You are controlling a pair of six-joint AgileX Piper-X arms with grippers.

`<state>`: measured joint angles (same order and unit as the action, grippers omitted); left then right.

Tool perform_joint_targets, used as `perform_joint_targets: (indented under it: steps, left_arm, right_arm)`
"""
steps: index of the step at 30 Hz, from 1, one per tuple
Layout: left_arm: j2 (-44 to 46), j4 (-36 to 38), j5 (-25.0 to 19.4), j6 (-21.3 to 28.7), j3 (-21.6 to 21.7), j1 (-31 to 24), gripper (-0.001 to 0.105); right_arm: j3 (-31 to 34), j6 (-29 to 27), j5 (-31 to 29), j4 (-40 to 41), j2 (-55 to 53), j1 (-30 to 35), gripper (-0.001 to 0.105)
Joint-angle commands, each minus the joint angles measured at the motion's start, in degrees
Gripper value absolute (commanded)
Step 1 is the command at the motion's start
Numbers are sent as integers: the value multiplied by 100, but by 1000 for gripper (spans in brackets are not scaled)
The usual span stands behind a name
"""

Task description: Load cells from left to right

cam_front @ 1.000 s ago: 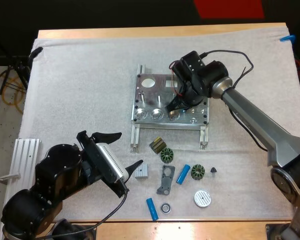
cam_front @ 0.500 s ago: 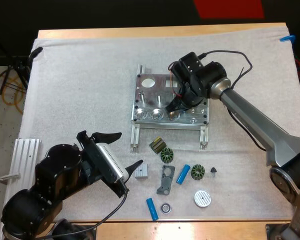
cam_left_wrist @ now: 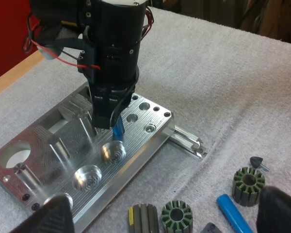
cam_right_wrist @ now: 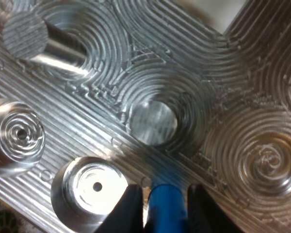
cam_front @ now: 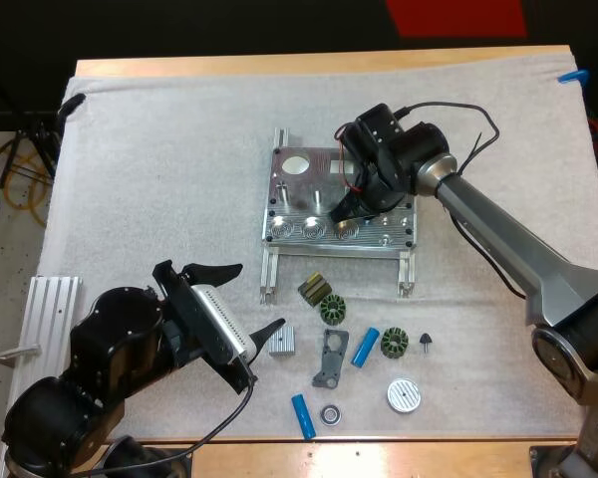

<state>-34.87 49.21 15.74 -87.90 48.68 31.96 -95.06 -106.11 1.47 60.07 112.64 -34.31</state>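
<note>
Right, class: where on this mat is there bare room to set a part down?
Bare mat lies left of the fixture out to the mat's left edge, and across the far strip beyond it. Crowded: the small parts between the fixture and the near edge, beside the left gripper, and over the fixture, where the right gripper holds a blue cylinder.

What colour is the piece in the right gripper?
The cylinder is bright blue, clearest in the right wrist view.

Nothing readable from my side: no text, labels or numbers on the metal fixture, blue cylinders or small dark parts.
</note>
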Motion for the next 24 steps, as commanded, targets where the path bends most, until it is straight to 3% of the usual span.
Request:
perform_joint_targets:
  steps: [1,8,10,13,15,17,24]
  left_arm:
    - [-14,-19,-61,-79,19,16,75]
    - [-14,-19,-61,-79,19,16,75]
    - [-14,-19,-61,-79,19,16,75]
    - [-14,-19,-61,-79,19,16,75]
    - [-14,-19,-61,-79,19,16,75]
    - [-14,-19,-61,-79,19,16,75]
    - [-14,-19,-79,-63,19,16,75]
  right_arm:
    - [-20,7,101,27,58,-3,0]
    - [-20,181,90,27,58,-3,0]
    - [-20,179,90,27,58,-3,8]
    - [-76,179,90,27,46,-3,35]
    - [-198,182,90,44,46,-3,62]
    - [-320,182,90,65,46,-3,69]
    - [-612,182,90,60,-367,-3,70]
